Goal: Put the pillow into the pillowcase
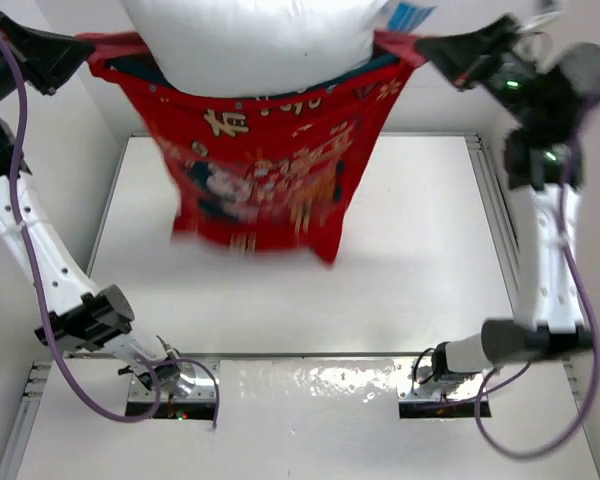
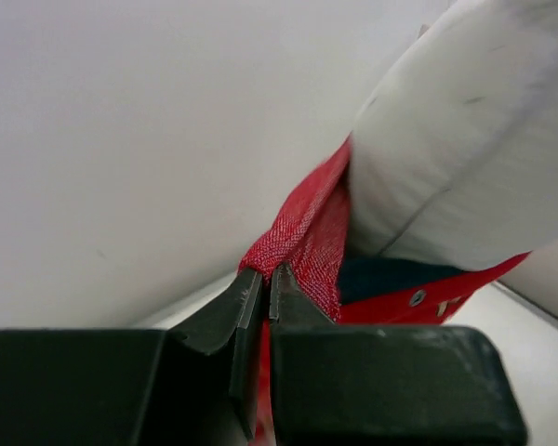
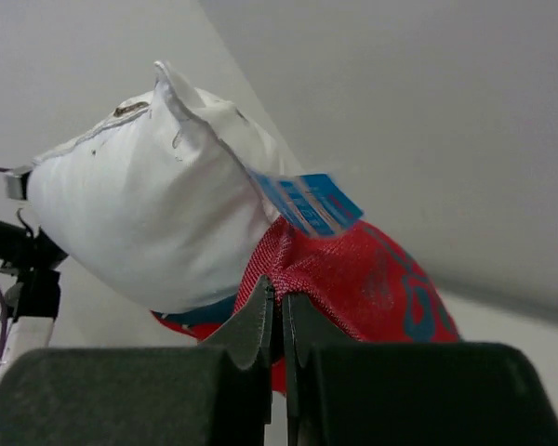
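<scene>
Pinching opposite pillowcase (image 1: 270,170) corners, left gripper (image 2: 265,279) and right gripper (image 3: 279,293) sit closed.

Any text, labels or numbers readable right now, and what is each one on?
On the pillowcase: gold characters, motion-blurred; the first may read "有", the rest unreadable.
On the pillow: a blue-and-white tag, print too small to read.
No other text visible.

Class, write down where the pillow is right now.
In the top view the pillow sits at the far centre, its lower part inside the mouth of the pillowcase, held up between the left jaws and right jaws.
</scene>
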Robot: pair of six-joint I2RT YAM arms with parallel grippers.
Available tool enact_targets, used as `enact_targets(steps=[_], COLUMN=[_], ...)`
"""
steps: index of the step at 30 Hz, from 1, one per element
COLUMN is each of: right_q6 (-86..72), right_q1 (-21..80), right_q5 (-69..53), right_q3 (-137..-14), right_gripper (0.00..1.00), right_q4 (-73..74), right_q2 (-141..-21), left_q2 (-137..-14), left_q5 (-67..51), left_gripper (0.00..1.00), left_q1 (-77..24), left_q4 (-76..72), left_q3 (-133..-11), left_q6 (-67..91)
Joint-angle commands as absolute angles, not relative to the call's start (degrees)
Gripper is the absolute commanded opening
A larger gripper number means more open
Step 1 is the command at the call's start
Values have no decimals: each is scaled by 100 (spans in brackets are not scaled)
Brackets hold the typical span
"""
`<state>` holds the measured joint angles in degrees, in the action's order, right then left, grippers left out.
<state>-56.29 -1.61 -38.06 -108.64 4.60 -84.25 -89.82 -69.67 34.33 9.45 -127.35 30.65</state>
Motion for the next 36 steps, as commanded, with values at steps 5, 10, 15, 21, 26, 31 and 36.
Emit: enact_targets(steps=[5,10,15,21,26,31,36], right_q6=[-5467,-5790,-6126,-5381,-5333,-4995,-5964], right_q1=[-870,-756,-932,-195,-447,-379,-816], right_q5=[-2796,-2846,-2499,-3313,-2585,-2566,-2682], right_q3=[-11453,-11599,-10703,-11910,-13360,-11114,-14956], right_gripper=[0,0,0,0,0,0,0], right_q4=[-1406,-1119,-1299,489,268,-246,556], right_q2=[-7498,-8169,-7973,-8891,-9343,-8440,-10402], left_q2=[-8588,-8437,-8693,-9068,-9466,-9001,-10639], left_q5=[-6055,-5863,-6090,-5643,-5590,-5142,-4587], left_gripper=[0,0,0,0,0,0,0], left_q1=[3946,3551,3657,3182,3278,2859,2749], left_q4=[-281,409,1326,3416,2114,1343,1701], left_q3=[-13201,-12524,-12755,-12180,-13799,-12416,-14931], left_q6=[2971,2252,1698,107,1280,1233,1603])
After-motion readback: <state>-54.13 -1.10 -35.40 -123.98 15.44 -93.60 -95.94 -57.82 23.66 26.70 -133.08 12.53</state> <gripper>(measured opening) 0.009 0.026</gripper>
